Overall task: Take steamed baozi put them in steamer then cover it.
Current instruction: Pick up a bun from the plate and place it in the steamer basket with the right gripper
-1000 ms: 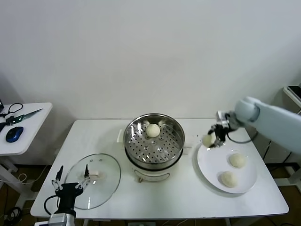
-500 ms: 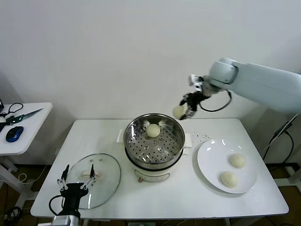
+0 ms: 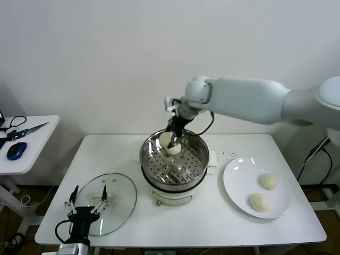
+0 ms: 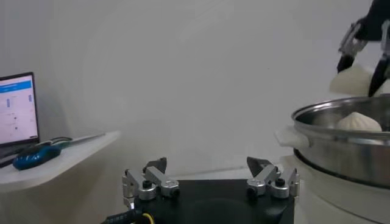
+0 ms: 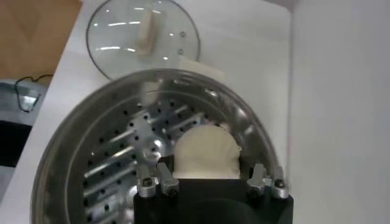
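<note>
Standing on a white table against a plain wall, the upright steamer has the right gripper clamping a bun above it, the left gripper spread beside the lid.

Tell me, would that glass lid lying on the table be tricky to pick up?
Probably somewhat. The cover lies flat beside the steamer, so its thin metal rim likely offers little grip; the white handle looks the easier hold. Being clear glass, it is likely fragile and fairly heavy, and probably slippery.

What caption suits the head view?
Right gripper lowers a cream-white baozi into the shiny steel steamer.
</note>
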Motion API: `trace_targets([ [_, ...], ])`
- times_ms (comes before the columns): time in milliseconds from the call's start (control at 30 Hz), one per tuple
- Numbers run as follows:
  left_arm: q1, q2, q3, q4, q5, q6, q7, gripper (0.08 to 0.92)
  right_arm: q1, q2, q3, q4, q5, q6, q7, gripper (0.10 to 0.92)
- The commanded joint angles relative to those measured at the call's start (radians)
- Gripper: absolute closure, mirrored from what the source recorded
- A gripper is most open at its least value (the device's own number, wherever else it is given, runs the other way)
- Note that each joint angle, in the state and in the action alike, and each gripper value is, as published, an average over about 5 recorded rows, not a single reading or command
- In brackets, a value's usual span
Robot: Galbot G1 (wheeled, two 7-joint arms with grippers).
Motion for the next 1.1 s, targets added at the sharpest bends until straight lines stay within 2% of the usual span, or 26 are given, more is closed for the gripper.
trace_targets([
  [33,0.002,0.001,0.003,0.004,-0.003,-0.002,0.000,0.177,-0.076,0.092,-0.029,-0.012,0.016,-0.013,0.027,0.338],
  [500,-0.008,-0.002,0.004,0.014,-0.003,-0.001,0.000,0.177,-0.126,0.092,-0.021,-0.028,-0.019,-0.017,0.034,0.327],
  [767,-0.008,-0.004,0.004,0.017,-0.001,-0.001,0.000,0.177,-0.111,0.075,0.005,-0.029,-0.024,-0.031,0.023,0.210],
  [900,-0.010,-0.004,0.003,0.015,-0.001,0.001,-0.001,0.177,-0.050,0.029,0.009,0.001,-0.035,-0.013,-0.015,0.203],
  [1100,-0.013,-0.005,0.006,0.009,0.005,0.007,-0.001,0.177,0.085,-0.119,-0.012,0.084,-0.136,0.070,-0.134,0.202],
])
